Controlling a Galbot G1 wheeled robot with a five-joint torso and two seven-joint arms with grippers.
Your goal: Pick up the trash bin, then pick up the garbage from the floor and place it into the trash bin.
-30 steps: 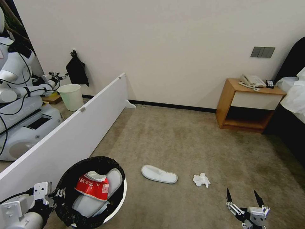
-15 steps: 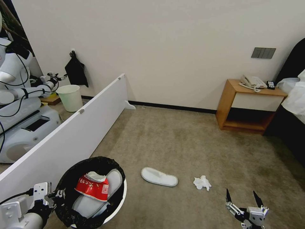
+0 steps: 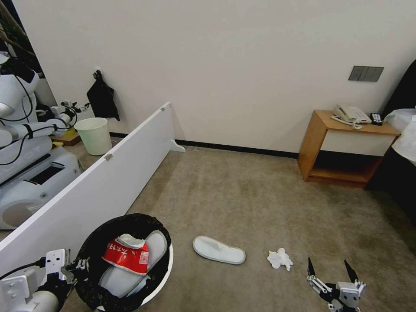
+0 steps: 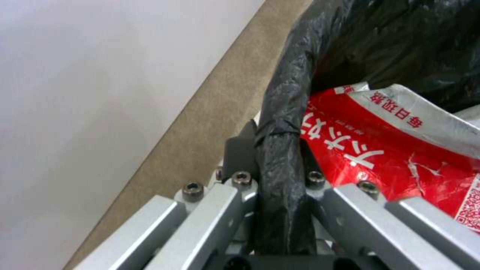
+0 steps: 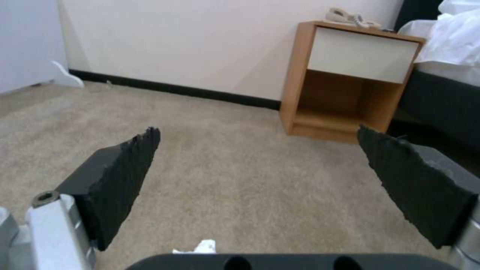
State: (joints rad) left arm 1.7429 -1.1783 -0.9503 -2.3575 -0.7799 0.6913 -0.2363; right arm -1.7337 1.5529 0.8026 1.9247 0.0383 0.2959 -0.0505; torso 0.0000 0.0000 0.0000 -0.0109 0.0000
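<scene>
The trash bin [image 3: 161, 284], white with a black bag over its rim, is at the lower left of the head view. My left gripper [image 3: 77, 265] is shut on its bagged rim [image 4: 282, 123]. Inside lie a red-white packet [image 3: 126, 256] [image 4: 400, 150] and a white slipper [image 3: 154, 244]. Of the garbage on the carpet, another white slipper [image 3: 219, 250] lies right of the bin and a crumpled white tissue [image 3: 280, 259] lies farther right. My right gripper [image 3: 328, 263] [image 5: 257, 131] hangs open and holds nothing, just right of the tissue [image 5: 200, 246].
A long white board [image 3: 108, 182] runs along the left behind the bin. Beyond it stand another robot [image 3: 26, 164] and an unlined pale bin [image 3: 94, 135]. A wooden nightstand [image 3: 342, 149] with a phone is against the far wall, and a bed [image 3: 405, 177] is at the right.
The whole head view has shifted a little, so the camera has moved. Both grippers keep their states, and the slipper and tissue lie where they were.
</scene>
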